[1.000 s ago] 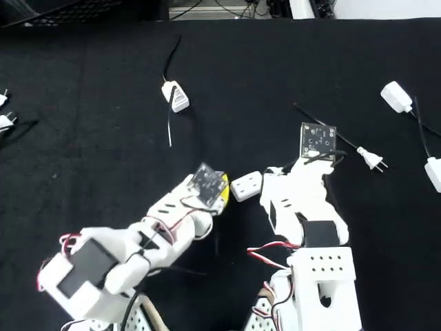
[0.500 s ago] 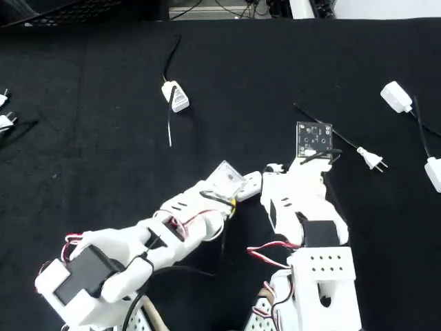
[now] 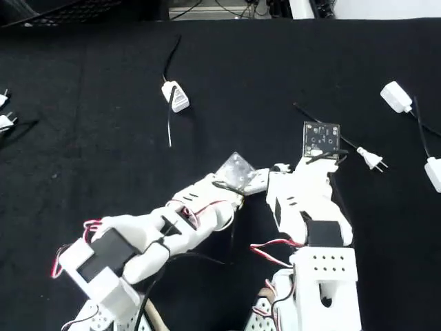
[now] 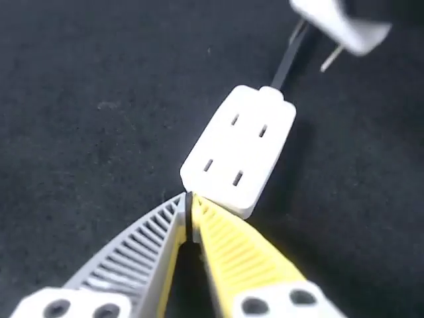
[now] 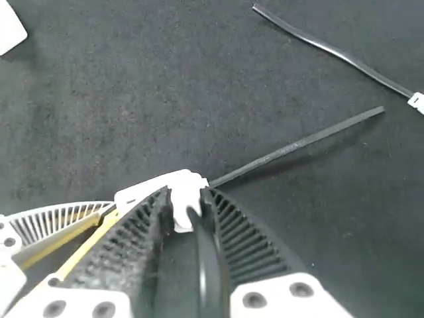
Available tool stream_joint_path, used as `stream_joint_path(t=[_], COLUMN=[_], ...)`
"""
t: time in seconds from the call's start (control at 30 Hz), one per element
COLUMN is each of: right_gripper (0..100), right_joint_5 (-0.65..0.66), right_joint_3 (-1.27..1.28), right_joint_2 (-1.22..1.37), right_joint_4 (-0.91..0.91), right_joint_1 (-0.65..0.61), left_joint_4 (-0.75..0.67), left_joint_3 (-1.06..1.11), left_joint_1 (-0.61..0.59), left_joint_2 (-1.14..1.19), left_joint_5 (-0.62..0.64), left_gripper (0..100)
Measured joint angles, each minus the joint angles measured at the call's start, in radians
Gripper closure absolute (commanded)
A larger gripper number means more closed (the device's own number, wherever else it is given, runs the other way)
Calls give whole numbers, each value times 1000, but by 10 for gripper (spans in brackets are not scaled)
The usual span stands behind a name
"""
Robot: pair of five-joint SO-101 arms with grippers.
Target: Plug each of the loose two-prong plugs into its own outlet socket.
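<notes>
Left gripper: grey and yellow ribbed fingers are pressed together, and the tips touch the near end of the white rectangular plastic outlet block.
Right gripper: black ribbed fingers are clamped on the small white two-prong plug, which trails a thin black cord.
Outlet block position: it lies flat on the black cloth table between the two arms, with four open slots facing up.
Held plug position: it is near the block's cord end, its prongs bare and apart from the slots.
Second white plug: two prongs on a black cord, lying on the cloth at the right arm's outer side, well apart from the block.
White wedge-shaped plastic piece: it lies farther out on the cloth with a black cord.
</notes>
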Motion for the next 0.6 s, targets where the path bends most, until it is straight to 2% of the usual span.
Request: stream_joint_path(t=[0.3,0.47,0.6], right_gripper=[984,984,983], right_joint_5=[75,109,118], right_joint_3=[0,0,0], right_joint_2=[0,0,0], right_joint_4=[0,0,0], right_joint_1=[-32,-149,-199], left_joint_4=[0,-5,-69], left_joint_3=[-18,38,193], left_joint_1=[-9,-114,-204], left_joint_2=[2,-23,-160], left_joint_5=[-2,-2,-2], left_gripper=[971,971,971])
